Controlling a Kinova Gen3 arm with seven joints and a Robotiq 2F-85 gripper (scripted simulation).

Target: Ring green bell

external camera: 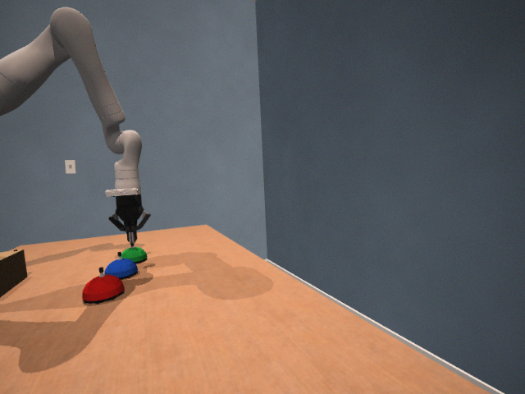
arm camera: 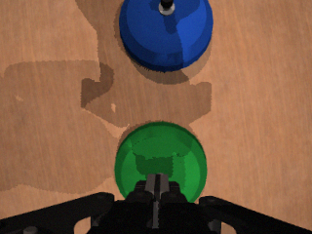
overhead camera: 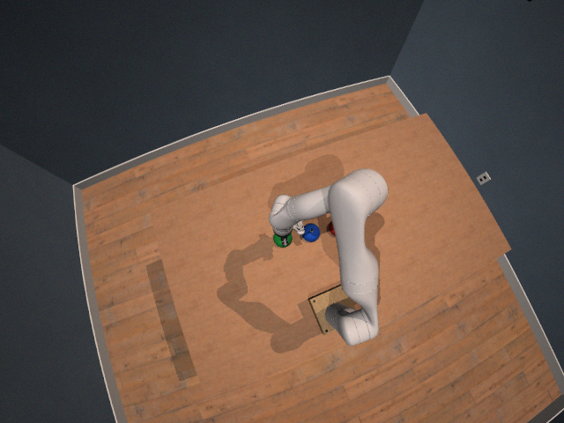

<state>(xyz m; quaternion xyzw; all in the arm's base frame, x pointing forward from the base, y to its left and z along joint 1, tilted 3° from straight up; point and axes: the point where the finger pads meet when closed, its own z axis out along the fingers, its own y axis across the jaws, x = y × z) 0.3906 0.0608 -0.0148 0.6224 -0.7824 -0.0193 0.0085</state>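
The green bell (overhead camera: 278, 241) (external camera: 134, 254) (arm camera: 161, 141) stands upright on the table. My gripper (external camera: 131, 245) (arm camera: 157, 187) is shut and empty, pointing straight down over the middle of the green dome. Its fingertips are at the top of the bell, where they hide the button. How far down the button is cannot be told. The blue bell (overhead camera: 311, 233) (external camera: 120, 268) (arm camera: 166, 44) stands beside the green one, its button up and untouched. The red bell (overhead camera: 332, 228) (external camera: 102, 289) stands beyond the blue one, its button up in the exterior view.
The wooden table (overhead camera: 255, 181) (external camera: 254, 339) carries the bells in a row. A wooden base block (overhead camera: 318, 302) (external camera: 12, 271) is under the arm's foot. The arm's upper links pass over the red bell in the top view. Walls stand beyond the table.
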